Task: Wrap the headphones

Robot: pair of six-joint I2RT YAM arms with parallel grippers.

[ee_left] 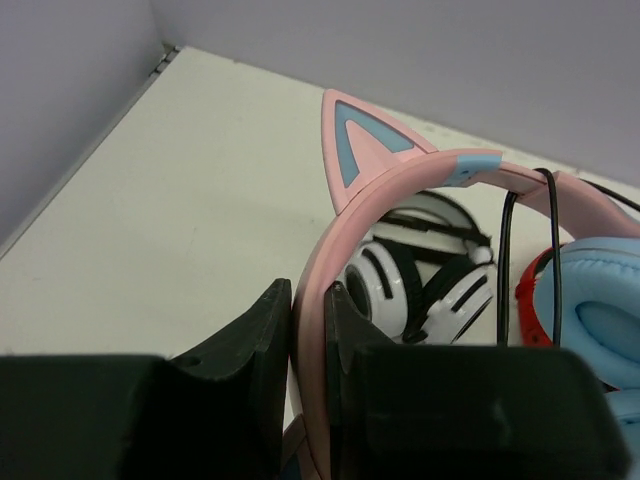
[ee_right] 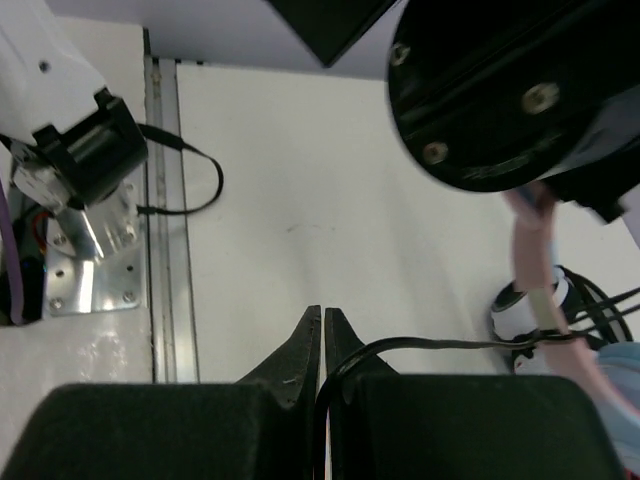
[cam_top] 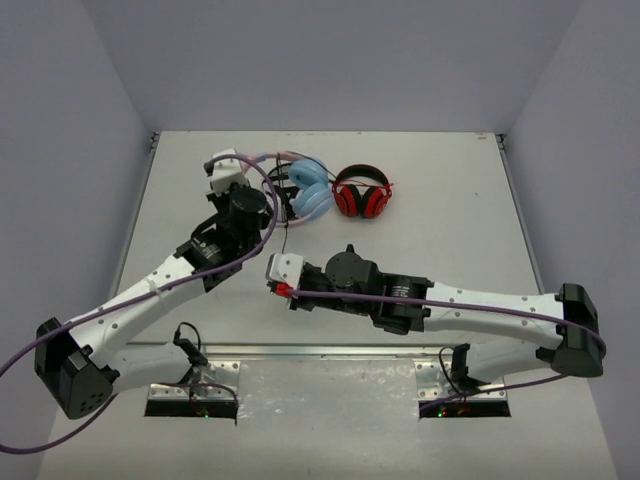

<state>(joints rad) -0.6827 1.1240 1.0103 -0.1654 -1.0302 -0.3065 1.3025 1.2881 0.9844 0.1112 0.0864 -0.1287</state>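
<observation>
The headphones have a pink headband (ee_left: pixel 400 190) with a cat ear (ee_left: pixel 350 140) and light blue ear cups (cam_top: pixel 312 196), and are held up above the table. My left gripper (ee_left: pixel 308 300) is shut on the pink headband; it also shows in the top view (cam_top: pixel 266 190). The thin black cable (cam_top: pixel 285 236) runs from the cups toward me to my right gripper (cam_top: pixel 278 287). In the right wrist view my right gripper (ee_right: pixel 323 325) is shut on the cable (ee_right: pixel 450 345), which leaves between the fingers and goes off to the right.
Red-and-black headphones (cam_top: pixel 362 196) lie just right of the blue cups. White-and-black headphones (ee_left: pixel 440 280) sit behind the pink headband. The table's back wall and left wall are close by. A metal mounting bracket (ee_right: pixel 95 250) and a rail mark the near edge.
</observation>
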